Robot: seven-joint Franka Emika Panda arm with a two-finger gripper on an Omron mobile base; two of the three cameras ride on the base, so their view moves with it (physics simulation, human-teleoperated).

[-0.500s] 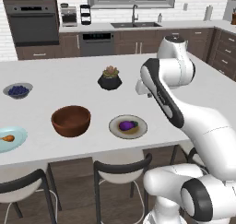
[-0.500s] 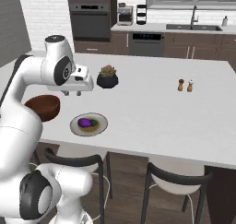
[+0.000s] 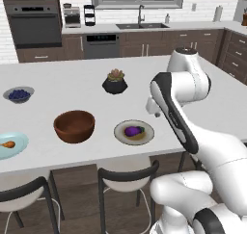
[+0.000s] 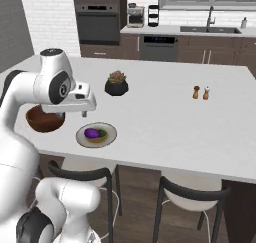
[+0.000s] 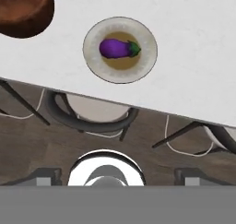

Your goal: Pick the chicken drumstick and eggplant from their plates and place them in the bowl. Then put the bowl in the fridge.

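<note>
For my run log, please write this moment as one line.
tool: open, empty, short of counter | eggplant: on tan plate | drumstick: on blue plate | wooden bowl: empty

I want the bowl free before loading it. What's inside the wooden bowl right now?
The wooden bowl looks empty in the left base view, with bare brown inside. Its near inner wall is hidden by the rim.
</note>
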